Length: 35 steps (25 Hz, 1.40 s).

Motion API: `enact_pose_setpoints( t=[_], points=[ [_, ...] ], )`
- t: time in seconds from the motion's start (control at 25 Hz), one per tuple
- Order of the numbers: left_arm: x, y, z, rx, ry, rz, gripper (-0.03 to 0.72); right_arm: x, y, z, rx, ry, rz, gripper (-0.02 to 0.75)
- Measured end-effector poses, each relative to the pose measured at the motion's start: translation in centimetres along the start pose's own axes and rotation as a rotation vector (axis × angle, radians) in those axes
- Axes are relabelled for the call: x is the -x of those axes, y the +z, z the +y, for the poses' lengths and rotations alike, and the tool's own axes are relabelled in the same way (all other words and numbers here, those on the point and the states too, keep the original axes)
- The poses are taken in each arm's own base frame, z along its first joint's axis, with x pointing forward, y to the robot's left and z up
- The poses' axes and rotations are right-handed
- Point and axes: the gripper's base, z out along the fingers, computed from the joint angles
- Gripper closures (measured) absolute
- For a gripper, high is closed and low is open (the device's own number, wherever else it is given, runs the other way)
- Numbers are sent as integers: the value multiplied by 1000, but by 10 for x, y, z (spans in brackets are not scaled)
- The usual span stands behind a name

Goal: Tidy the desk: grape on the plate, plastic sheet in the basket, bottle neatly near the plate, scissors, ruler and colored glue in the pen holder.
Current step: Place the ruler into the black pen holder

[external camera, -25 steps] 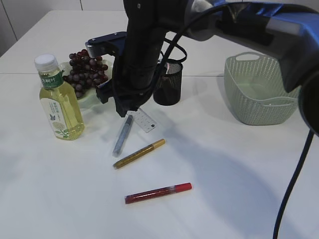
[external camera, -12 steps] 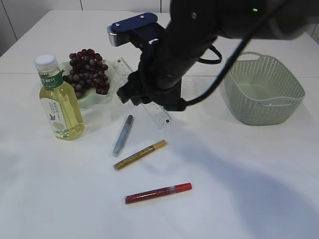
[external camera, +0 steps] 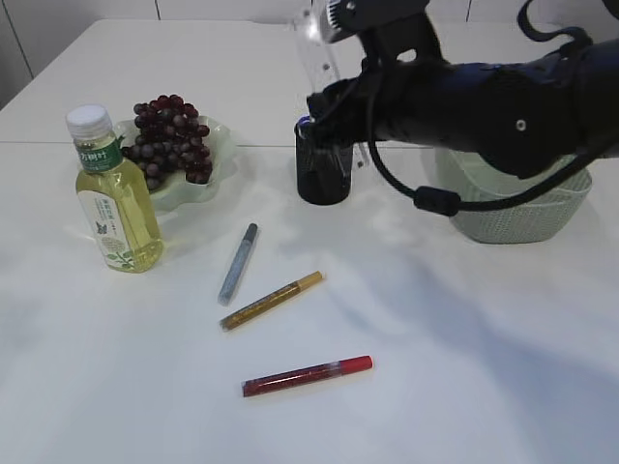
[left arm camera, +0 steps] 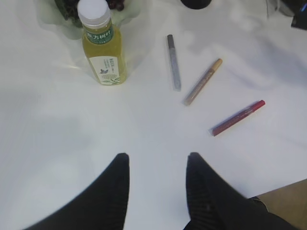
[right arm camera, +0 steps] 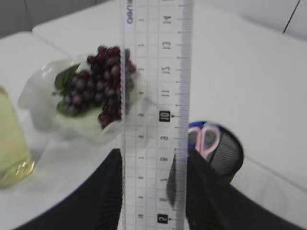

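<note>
The right gripper (right arm camera: 148, 191) has carried the ruler (right arm camera: 156, 110), clamped between its fingers, up above the pen holder (external camera: 323, 164).

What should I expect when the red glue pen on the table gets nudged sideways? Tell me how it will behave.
The slim red glue pen looks like a round tube lying flat on the smooth white table, so it will probably roll rather than slide. It looks thin and likely light, so a slight push may send it off. It lies straight, like the gold pen, so it is probably stiff.
</note>
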Motion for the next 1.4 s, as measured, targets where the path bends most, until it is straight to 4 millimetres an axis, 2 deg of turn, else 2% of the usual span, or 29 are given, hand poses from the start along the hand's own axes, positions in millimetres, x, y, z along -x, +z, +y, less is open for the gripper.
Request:
enact_pose_setpoints(
  t=[0.12,0.24,0.56,0.96,1.2,1.4],
  points=[
    [1,2,0,0,0,5,399,8,4,-15,-53,13,-129,421],
    [2,4,-1,1,1,14,399,14,12,-21,-76,14,-203,421],
    [5,12,1,37,14,28,399,27,58,-32,-118,-18,-298,421],
    [6,14,2,73,34,25,399,4,115,-61,-183,39,-282,421],
    [7,14,3,75,31,23,399,-9,137,-68,-198,63,-276,421],
    [8,14,3,76,33,12,399,-19,148,-67,-198,66,-264,421]
  ],
)
